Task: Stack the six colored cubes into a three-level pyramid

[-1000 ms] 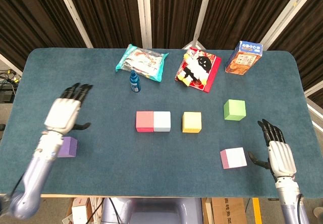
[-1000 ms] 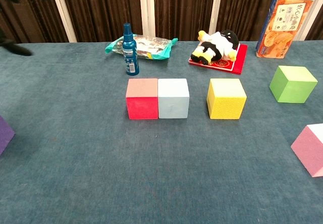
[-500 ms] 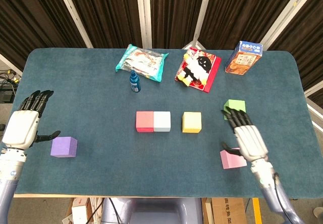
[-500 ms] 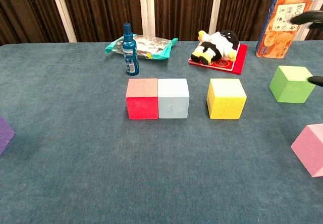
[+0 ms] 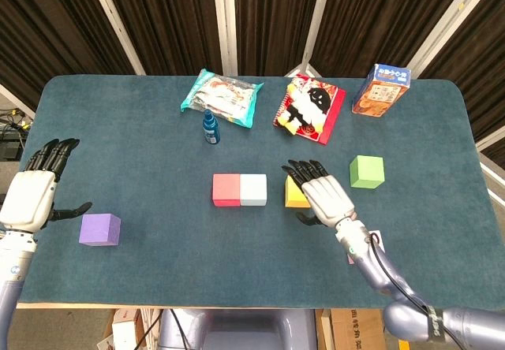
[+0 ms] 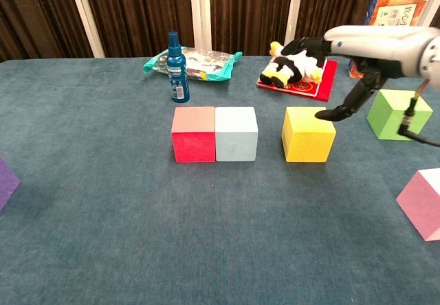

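The right hand (image 5: 325, 196) is hovering open and empty over the yellow cube (image 6: 308, 134), probably lining up to slide it against the light blue cube (image 6: 236, 134) and red cube (image 6: 193, 134). The left hand (image 5: 30, 196) is waiting open, empty, beside the purple cube (image 5: 100, 229).

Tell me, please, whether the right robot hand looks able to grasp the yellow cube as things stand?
Probably yes. The right robot hand hovers open just above the yellow cube, and a gap separates that cube from the light blue cube, leaving its sides free.
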### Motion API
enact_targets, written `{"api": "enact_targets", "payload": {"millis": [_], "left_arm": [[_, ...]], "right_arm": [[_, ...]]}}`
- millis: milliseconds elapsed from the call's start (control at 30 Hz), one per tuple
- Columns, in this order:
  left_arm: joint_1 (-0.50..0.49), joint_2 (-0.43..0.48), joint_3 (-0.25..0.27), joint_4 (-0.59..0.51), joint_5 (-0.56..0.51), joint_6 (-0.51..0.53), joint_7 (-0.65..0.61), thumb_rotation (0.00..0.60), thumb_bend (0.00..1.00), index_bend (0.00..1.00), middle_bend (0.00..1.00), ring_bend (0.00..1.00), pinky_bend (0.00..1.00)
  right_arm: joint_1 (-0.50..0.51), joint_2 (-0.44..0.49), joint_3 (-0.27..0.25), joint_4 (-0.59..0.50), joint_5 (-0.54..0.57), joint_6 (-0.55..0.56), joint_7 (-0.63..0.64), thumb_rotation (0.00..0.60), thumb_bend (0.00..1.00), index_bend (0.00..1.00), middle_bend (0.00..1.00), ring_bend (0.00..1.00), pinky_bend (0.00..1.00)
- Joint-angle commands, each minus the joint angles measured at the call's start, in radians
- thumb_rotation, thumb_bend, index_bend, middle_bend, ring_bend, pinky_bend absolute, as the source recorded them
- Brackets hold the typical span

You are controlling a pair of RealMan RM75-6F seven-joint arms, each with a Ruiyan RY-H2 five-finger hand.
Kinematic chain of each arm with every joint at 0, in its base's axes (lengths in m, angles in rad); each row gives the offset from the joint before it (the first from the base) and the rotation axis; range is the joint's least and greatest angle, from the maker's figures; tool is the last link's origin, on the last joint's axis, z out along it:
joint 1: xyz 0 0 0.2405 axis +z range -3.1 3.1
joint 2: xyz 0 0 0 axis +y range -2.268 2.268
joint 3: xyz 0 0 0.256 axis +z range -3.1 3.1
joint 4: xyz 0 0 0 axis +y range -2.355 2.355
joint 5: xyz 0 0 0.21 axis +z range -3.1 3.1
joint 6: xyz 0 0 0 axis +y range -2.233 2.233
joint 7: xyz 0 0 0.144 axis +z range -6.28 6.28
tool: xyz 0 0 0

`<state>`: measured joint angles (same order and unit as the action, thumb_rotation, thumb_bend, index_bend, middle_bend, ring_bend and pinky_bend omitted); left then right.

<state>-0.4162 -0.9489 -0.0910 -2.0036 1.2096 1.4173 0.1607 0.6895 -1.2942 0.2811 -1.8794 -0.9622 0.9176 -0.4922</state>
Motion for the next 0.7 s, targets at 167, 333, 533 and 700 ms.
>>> {"api": "enact_targets", "payload": {"millis": [167, 333, 533, 700], "left_arm": [[0.012, 0.006, -0.022, 0.000, -0.003, -0.007, -0.018, 0.600, 0.14, 0.00, 0.05, 0.04, 0.11], [0.018, 0.008, -0.032, 0.000, -0.001, -0.017, -0.021, 0.600, 0.14, 0.00, 0.05, 0.04, 0.11], [0.024, 0.006, -0.041, -0.001, 0.003, -0.025, -0.019, 0.600, 0.14, 0.00, 0.05, 0.04, 0.11], [0.030, 0.004, -0.049, -0.003, 0.011, -0.024, -0.018, 0.600, 0.14, 0.00, 0.05, 0.04, 0.11]], "right_arm": [[0.071, -0.077, -0.023, 0.090, 0.125, -0.011, -0.053, 0.600, 0.33, 0.00, 0.11, 0.05, 0.00], [0.092, -0.104, -0.046, 0.133, 0.152, -0.005, -0.059, 0.600, 0.33, 0.00, 0.16, 0.07, 0.00], [0.112, -0.140, -0.060, 0.186, 0.184, 0.005, -0.054, 0.600, 0.33, 0.00, 0.19, 0.09, 0.00], [0.126, -0.161, -0.063, 0.221, 0.193, 0.018, -0.052, 0.600, 0.33, 0.00, 0.19, 0.09, 0.00]]}}
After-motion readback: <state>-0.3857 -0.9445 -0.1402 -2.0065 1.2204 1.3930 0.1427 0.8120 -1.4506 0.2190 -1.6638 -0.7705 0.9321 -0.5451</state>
